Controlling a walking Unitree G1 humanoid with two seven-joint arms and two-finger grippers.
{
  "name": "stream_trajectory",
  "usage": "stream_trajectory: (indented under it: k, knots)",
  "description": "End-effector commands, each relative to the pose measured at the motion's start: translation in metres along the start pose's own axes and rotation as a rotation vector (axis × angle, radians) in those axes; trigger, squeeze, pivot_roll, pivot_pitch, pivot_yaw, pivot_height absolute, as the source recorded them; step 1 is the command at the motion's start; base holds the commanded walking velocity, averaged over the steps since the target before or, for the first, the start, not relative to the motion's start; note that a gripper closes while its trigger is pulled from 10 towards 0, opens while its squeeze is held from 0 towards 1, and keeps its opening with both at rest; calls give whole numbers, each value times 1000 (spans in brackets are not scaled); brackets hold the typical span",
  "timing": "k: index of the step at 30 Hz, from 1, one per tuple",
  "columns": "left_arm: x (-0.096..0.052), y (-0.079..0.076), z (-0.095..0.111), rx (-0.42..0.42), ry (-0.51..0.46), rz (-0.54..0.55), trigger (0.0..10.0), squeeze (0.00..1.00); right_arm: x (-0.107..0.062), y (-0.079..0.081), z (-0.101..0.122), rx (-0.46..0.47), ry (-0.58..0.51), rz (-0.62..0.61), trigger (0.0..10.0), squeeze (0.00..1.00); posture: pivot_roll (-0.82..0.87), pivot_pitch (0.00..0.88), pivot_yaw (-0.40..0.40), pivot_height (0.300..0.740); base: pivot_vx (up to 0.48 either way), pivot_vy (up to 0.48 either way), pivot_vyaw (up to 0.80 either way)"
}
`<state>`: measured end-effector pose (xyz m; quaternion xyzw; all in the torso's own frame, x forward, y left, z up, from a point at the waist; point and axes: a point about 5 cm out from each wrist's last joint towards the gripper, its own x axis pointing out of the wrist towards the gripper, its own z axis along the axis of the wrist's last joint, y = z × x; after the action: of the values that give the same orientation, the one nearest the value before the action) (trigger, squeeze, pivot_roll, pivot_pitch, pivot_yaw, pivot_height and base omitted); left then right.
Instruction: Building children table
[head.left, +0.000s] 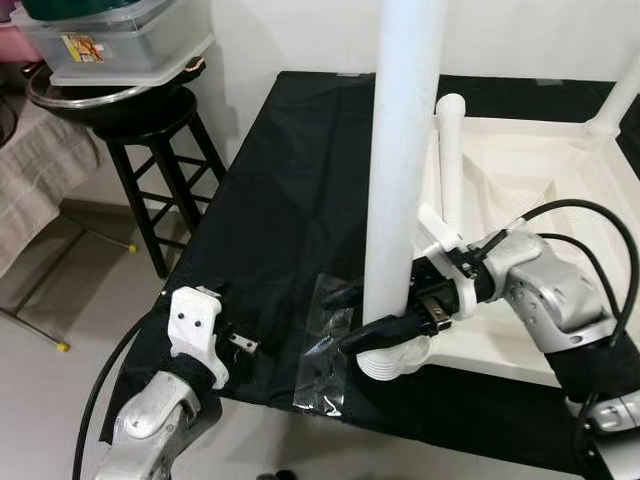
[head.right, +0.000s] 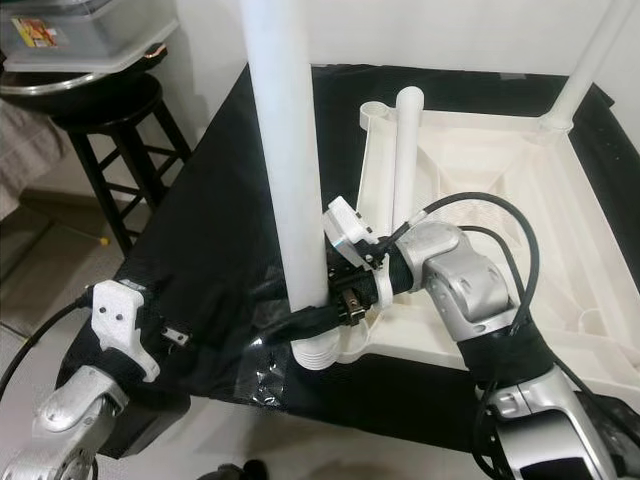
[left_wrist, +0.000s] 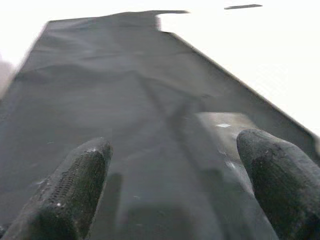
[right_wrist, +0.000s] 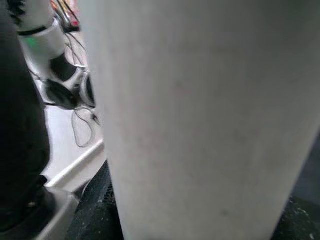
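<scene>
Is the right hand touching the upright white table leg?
Touching. The left eye view shows the right hand with black fingers clasping the table leg near its base.

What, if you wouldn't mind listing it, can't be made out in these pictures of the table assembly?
- Top of the upright table leg: cut off by the upper edge in both eye views.
- Threaded foot of that leg at the tabletop corner: partly hidden behind the right gripper fingers.
- Right wrist view: blurred, the leg too close.
- Contents of the clear plastic bag: too small.
- Labelled bin on the stool: cut off by the top edge.
</scene>
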<state>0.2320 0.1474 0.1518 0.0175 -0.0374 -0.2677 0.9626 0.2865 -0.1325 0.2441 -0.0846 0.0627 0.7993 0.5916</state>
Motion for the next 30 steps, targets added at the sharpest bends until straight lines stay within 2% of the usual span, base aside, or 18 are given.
stream_trajectory:
  k: [1, 4, 6, 8, 13, 16, 21, 23, 26, 30]
  knots:
    - [-8, -2, 2, 11, -1, -85, 10000, 0, -1, 1, 1, 35, -10, 42, 10000, 0, -13, 260, 50, 740, 0, 0, 0]
    - [-12, -1, 4, 16, -1, -115, 10000, 0, -3, 2, 1, 55, -13, 47, 10000, 0, -13, 260, 50, 740, 0, 0, 0]
    - [-17, 1, 6, 31, -1, -132, 10000, 0, -15, 7, 2, 91, -20, 39, 10000, 0, -12, 279, 50, 740, 0, 0, 0]
    - [-18, 1, 7, 35, -1, -133, 10000, 0, -18, 8, 3, 99, -18, 34, 10000, 0, -12, 279, 50, 740, 0, 0, 0]
    - [-17, -6, 8, 29, -9, -171, 10000, 0, -26, 10, 0, 99, 16, 0, 10000, 0, -16, 289, 54, 740, 0, 0, 0]
    - [-17, -6, 8, 29, -9, -171, 10000, 0, -26, 10, 0, 99, 16, 0, 10000, 0, -16, 289, 54, 740, 0, 0, 0]
    - [-15, -12, 11, 19, -20, -220, 10000, 0, -26, 12, -7, 98, 78, -4, 10000, 0, -18, 292, 59, 740, 0, 0, 0]
    - [-14, -12, 14, 20, -25, -238, 10000, 0, -26, 7, -10, 55, 106, -41, 10000, 0, -18, 293, 62, 740, 0, 0, 0]
    - [-14, -12, 14, 21, -27, -242, 10000, 0, -27, 5, -11, 41, 106, -57, 10000, 0, -18, 293, 62, 740, 0, 0, 0]
    - [-13, -15, 15, 19, -32, -255, 10000, 0, -25, 5, -11, 15, 55, -111, 10000, 0, -20, 294, 65, 740, 0, 0, 0]
